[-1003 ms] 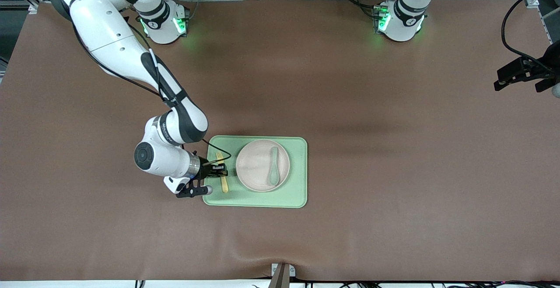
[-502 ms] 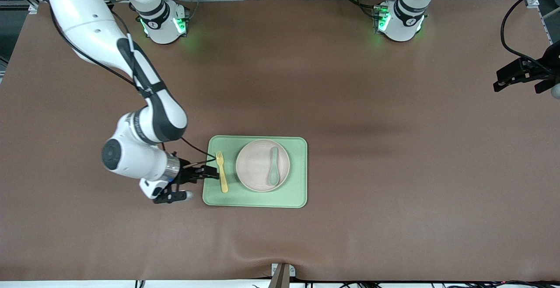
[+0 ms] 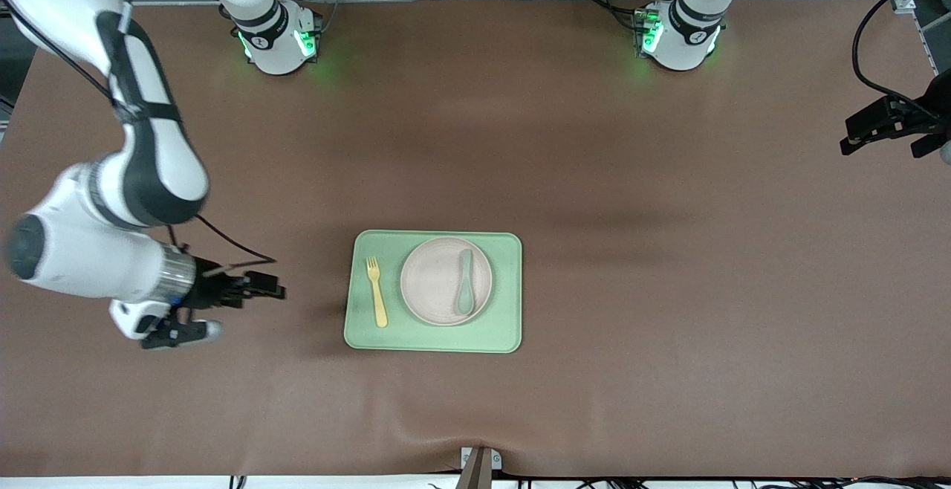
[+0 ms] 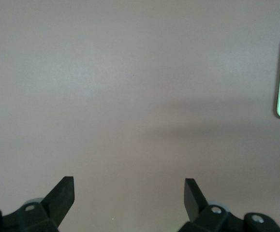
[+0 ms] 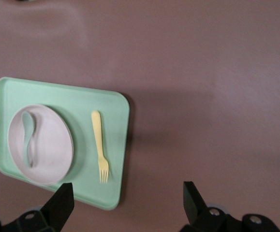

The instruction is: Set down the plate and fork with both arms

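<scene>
Front view: plate [image 3: 446, 281] sits on the green tray [image 3: 505, 325], spoon [image 3: 465, 290] lying in it; fork [image 3: 377, 290] flat on the tray just beside the plate, toward the right arm's end. Placement looks done.

Right gripper [image 3: 256, 288] hangs over bare table, empty.

Left wrist view: left gripper [image 4: 129, 186] spread wide, holding nothing, waiting.

Right wrist view: jaws released, nothing between them.

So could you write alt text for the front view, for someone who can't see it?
A green tray on a brown table holds a yellow fork beside a beige plate carrying a spoon. Both the right gripper and left gripper are open, away from it.
</scene>
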### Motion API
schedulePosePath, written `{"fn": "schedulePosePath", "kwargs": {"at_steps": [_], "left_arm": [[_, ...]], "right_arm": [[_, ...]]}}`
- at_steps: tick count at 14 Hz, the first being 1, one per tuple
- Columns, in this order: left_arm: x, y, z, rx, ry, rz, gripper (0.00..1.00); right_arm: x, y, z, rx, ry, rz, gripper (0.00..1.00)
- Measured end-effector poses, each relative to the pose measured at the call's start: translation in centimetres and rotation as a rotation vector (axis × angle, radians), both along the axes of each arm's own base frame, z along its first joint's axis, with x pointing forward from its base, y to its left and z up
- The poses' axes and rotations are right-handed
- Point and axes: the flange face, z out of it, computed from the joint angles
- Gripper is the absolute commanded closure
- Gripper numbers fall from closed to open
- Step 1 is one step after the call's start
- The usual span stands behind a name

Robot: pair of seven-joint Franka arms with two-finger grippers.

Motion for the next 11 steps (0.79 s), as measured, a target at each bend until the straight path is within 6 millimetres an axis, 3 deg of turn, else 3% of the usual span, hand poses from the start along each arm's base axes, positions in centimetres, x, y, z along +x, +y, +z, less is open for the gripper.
{"fn": "schedulePosePath", "kwargs": {"at_steps": [3,7,11], "left_arm": [[0.0,0.2,0.1,0.000,-0.002,0.003,0.00],[0.0,0.3,0.2,0.000,-0.004,0.005,0.00],[0.0,0.4,0.3,0.000,-0.007,0.007,0.00]], "right_arm": [[-2.4,-4.1,6.8,-0.042,0.041,-0.077,0.00],[-6.5,-4.4,15.1,-0.148,0.038,-0.159,0.00],[-13.5,-6.8,24.8,-0.221,-0.020,-0.200,0.00]]}}
